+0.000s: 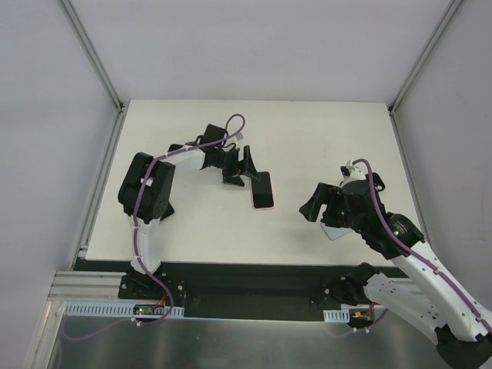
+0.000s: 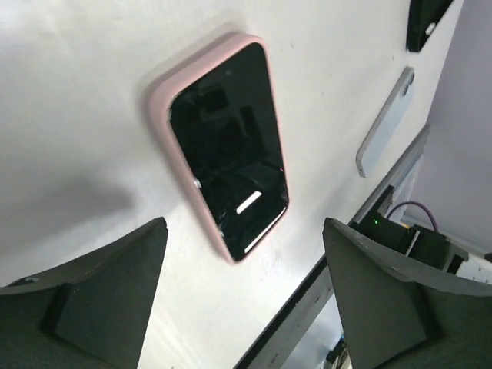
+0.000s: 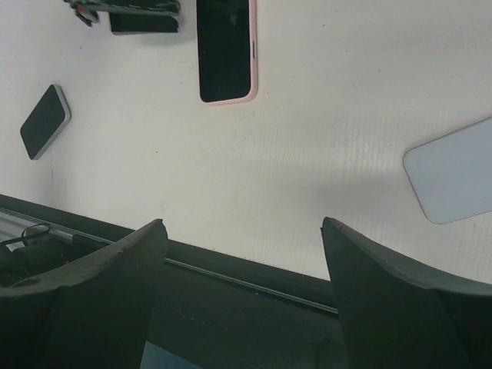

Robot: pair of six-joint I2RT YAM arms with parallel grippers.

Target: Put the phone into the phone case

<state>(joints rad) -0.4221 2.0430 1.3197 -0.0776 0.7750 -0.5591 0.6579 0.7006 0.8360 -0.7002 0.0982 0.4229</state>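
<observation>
My left gripper [image 2: 244, 224] and right gripper [image 3: 244, 223] gape empty; the phone [image 2: 228, 146], just ahead of left, looks stiff and slick: I'd pinch its long edges.

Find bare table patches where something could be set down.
Bare: the far strip of table; the near band between pink-cased phone and front edge. Crowded: left gripper beside that phone, right gripper by pale slab.
</observation>
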